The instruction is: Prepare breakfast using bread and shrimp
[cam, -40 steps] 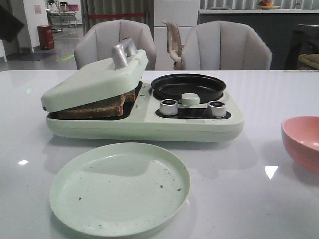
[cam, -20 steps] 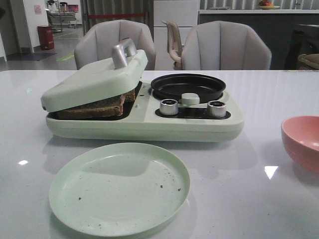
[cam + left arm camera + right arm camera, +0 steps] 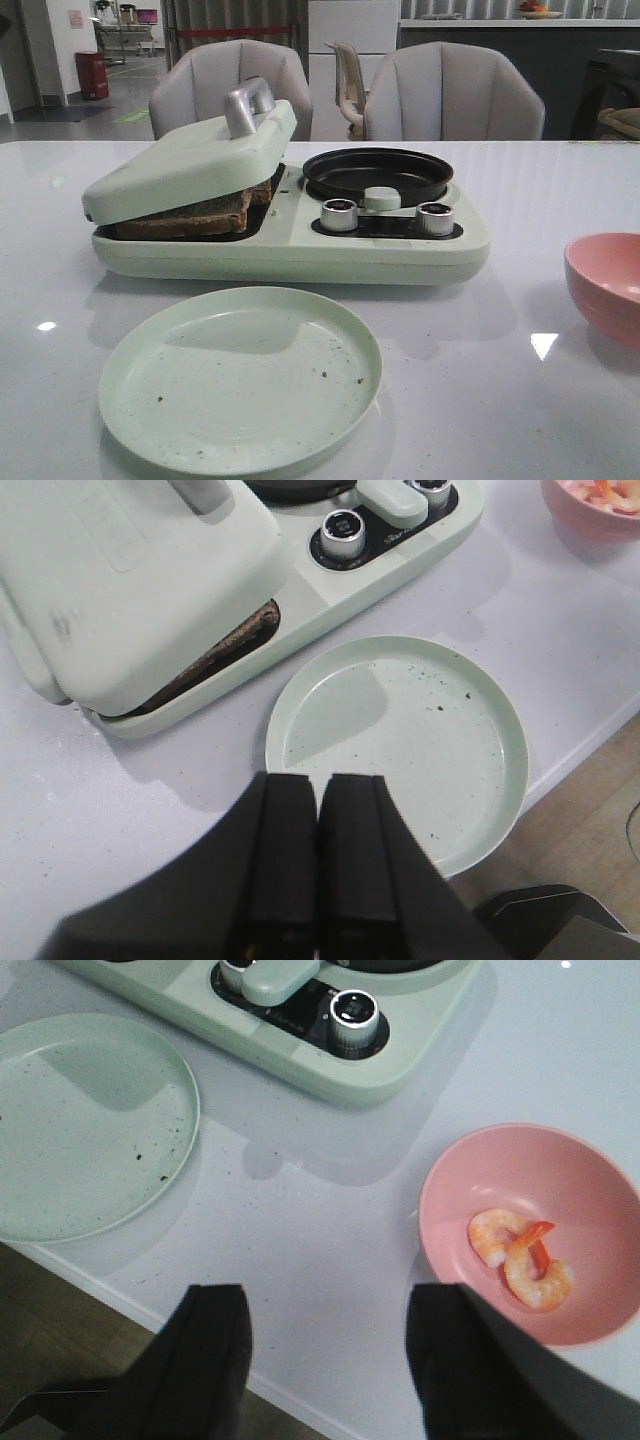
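The bread (image 3: 195,212) lies stacked in the left bay of the pale green breakfast maker (image 3: 380,252), under its half-lowered lid (image 3: 190,160); its dark crust edge also shows in the left wrist view (image 3: 225,648). Two shrimp (image 3: 520,1252) lie in the pink bowl (image 3: 540,1160), which stands at the right table edge (image 3: 605,285). My left gripper (image 3: 320,790) is shut and empty, above the near rim of the green plate (image 3: 420,730). My right gripper (image 3: 330,1315) is open and empty, above the table's front edge, beside the bowl. Neither gripper shows in the front view.
The empty, crumb-speckled green plate (image 3: 240,375) sits in front of the maker. A black round pan (image 3: 378,172) fills the maker's right bay, with two silver knobs (image 3: 340,214) in front. Chairs (image 3: 450,95) stand behind the table.
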You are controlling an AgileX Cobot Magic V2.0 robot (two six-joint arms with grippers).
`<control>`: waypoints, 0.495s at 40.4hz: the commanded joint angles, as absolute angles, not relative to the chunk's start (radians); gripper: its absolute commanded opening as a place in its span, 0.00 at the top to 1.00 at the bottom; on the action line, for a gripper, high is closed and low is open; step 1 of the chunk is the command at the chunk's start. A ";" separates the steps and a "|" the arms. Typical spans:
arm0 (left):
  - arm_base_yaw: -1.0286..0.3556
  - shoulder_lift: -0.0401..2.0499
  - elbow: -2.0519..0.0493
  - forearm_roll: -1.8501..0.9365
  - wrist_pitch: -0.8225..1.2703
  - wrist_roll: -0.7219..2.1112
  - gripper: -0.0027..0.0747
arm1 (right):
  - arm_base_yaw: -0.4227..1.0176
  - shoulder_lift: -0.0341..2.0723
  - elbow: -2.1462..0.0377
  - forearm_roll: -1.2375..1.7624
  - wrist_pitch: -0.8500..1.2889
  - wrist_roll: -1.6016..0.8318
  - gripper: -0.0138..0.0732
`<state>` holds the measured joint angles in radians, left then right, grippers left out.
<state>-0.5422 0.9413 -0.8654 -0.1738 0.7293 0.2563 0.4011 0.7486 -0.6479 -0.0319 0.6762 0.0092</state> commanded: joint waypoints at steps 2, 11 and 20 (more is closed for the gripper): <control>-0.547 0.927 -0.891 -0.183 0.650 0.247 0.84 | 0.378 0.768 -0.682 -0.055 0.593 0.015 0.31; -0.547 0.927 -0.891 -0.183 0.640 0.247 0.84 | 0.149 0.937 -0.781 -0.072 0.694 0.046 0.31; -0.547 0.927 -0.891 -0.183 0.640 0.247 0.84 | -0.067 1.157 -0.893 -0.037 0.758 0.043 0.31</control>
<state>-0.5422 0.9413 -0.8654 -0.1738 0.7148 0.2563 -0.0117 1.1139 -0.8313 -0.0400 0.7849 0.0470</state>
